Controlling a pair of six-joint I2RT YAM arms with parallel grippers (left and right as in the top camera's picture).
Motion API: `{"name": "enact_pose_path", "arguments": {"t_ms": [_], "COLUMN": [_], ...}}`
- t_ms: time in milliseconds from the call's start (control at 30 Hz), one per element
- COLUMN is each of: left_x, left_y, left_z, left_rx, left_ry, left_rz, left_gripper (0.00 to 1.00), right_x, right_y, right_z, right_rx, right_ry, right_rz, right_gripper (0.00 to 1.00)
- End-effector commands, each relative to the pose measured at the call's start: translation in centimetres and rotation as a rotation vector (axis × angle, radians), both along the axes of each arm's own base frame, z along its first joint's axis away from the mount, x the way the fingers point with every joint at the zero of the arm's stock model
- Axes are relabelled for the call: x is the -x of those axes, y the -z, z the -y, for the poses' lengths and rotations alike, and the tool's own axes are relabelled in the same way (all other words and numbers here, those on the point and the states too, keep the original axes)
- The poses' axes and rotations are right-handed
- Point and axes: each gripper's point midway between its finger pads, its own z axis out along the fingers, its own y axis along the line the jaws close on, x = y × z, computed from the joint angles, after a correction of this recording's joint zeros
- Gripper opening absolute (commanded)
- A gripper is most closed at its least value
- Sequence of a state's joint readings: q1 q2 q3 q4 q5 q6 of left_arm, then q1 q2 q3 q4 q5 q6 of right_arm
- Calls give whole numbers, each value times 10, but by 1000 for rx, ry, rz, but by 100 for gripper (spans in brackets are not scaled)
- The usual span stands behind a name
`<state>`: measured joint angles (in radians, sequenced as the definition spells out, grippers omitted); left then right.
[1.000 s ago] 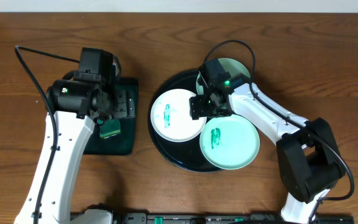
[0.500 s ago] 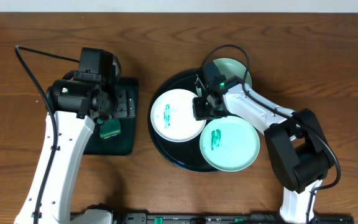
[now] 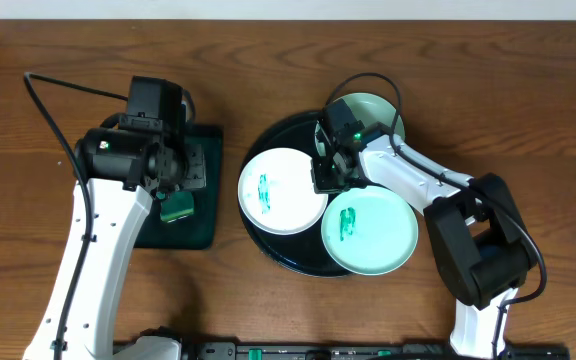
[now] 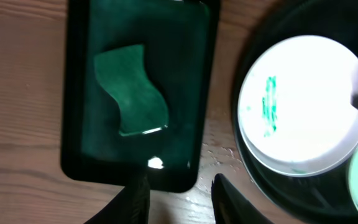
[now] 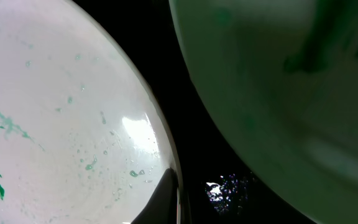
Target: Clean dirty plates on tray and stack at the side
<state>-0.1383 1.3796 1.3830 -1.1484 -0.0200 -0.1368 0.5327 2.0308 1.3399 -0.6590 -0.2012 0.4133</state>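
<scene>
On the round black tray [image 3: 268, 250] lie a white plate [image 3: 280, 190] with a green smear, a smeared turquoise plate [image 3: 370, 228] in front and another turquoise plate [image 3: 373, 108] at the back. My right gripper [image 3: 325, 175] is shut on the white plate's right rim. In the right wrist view one finger [image 5: 165, 194] lies on top of that rim [image 5: 61, 112], and the other is hidden beneath it. My left gripper [image 3: 176, 180] hovers over the green tray, open with nothing between its fingers [image 4: 135, 199]. The white plate [image 4: 303, 106] also shows in the left wrist view.
A dark green rectangular tray [image 3: 203, 230] left of the black tray holds a green sponge [image 3: 178, 208], seen as a curled piece [image 4: 132, 90] in the left wrist view. Bare wooden table [image 3: 528, 120] surrounds both trays. A turquoise plate [image 5: 278, 74] sits close beside the right gripper.
My right gripper moved onto the white plate's right rim and shut on it; the plate has shifted slightly left. The left arm has stayed in place.
</scene>
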Motion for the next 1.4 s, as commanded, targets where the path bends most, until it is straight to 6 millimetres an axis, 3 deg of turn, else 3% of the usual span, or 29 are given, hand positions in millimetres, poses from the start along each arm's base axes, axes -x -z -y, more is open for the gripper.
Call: {"name": "enact_pose_path", "arguments": {"t_ms": [0, 33, 100, 300, 500, 800, 1067, 1200, 1367], "left_x": [-9, -11, -16, -33, -38, -27, -38, -42, -47], "left_y": [6, 12, 27, 80, 140, 187, 200, 201, 195], "left_z": [-34, -38, -45, -65, -55, -54, -65, -69, -69], "left_rx": [-120, -128, -125, -117, 24, 22, 29, 32, 32], "left_ry": [-145, -158, -183, -231, -198, -199, -230, -239, -236], "left_rz": [7, -2, -36, -169, -331, -480, -455, -436, -411], "left_gripper": [37, 51, 59, 59, 54, 47, 48, 40, 53], "right_x": [9, 9, 10, 12, 13, 15, 19, 19, 18], "right_y": [8, 8, 9, 9, 9, 10, 10, 10, 10], "right_z": [0, 0, 0, 2, 2, 3, 6, 6, 5], "right_rx": [9, 9, 11, 18, 20, 24, 34, 35, 33], "right_ry": [-21, -26, -33, -48, -51, -54, -62, -61, -62], "right_rz": [-34, -33, -34, -41, -43, -49, -65, -65, -62], "right_gripper": [1, 1, 1, 1, 2, 2, 2, 2, 3]}}
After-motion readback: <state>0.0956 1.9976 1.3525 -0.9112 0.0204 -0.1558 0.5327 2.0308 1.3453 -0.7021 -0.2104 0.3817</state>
